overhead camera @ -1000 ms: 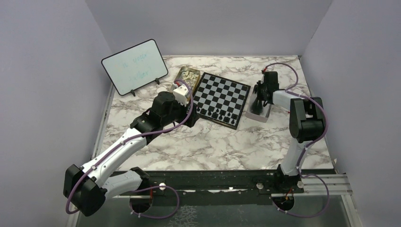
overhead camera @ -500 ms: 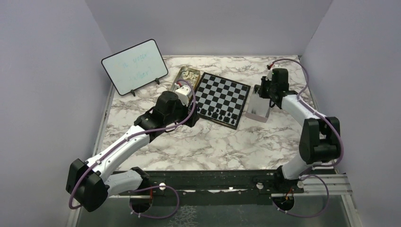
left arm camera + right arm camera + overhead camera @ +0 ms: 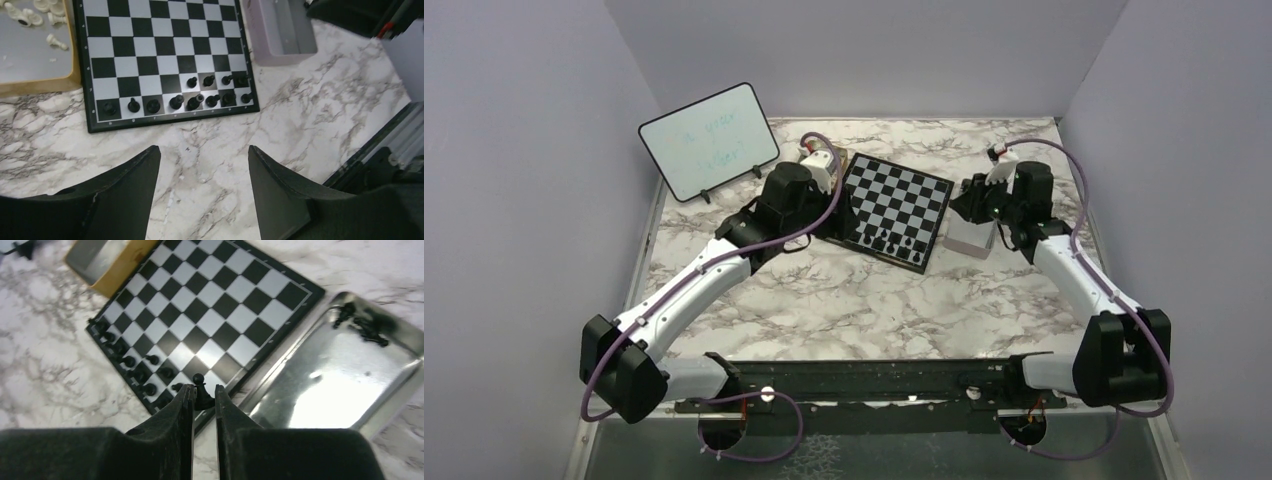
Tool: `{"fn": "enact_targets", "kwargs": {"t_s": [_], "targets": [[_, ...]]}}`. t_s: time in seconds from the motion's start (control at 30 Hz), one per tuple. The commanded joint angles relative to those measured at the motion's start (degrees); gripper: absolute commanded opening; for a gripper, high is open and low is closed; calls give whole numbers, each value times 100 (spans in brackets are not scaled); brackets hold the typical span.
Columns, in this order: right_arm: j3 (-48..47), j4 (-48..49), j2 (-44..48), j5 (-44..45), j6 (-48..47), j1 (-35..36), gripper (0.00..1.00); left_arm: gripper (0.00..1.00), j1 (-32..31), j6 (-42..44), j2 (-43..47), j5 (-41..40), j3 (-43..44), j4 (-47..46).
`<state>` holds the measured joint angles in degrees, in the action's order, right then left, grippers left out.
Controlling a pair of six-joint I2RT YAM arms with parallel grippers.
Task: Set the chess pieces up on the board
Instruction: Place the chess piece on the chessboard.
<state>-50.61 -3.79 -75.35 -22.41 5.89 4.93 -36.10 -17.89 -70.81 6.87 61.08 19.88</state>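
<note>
Right arm's elbow has swung out wide since a second ago. The right gripper (image 3: pixel 203 396) is pinched narrow on a black pawn (image 3: pixel 199 381) by the board's (image 3: pixel 226 286) right edge, beside the silver tray (image 3: pixel 330 375) it's probably stocking from. Left gripper (image 3: pixel 202 165), jaws wide and empty, has slid toward the gold tin (image 3: pixel 35 86) at the board's left edge, likely for the cream pieces (image 3: pixel 41 10). The black pieces (image 3: pixel 175 102) already line the near edge.
</note>
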Motion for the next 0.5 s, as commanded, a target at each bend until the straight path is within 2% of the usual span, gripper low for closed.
{"fn": "enact_targets", "kwargs": {"t_s": [0.0,0.17,0.47], "targets": [[400,719,496,-1086,204,331,15,65,19,-675,-275,500,551,5],[899,1470,1099,-1825,358,554,14,61,61,-1478,-439,1240,624,-380],[1395,2200,1820,-2732,17,1285,15,47,103,-3364,-677,2723,296,-2239]]}}
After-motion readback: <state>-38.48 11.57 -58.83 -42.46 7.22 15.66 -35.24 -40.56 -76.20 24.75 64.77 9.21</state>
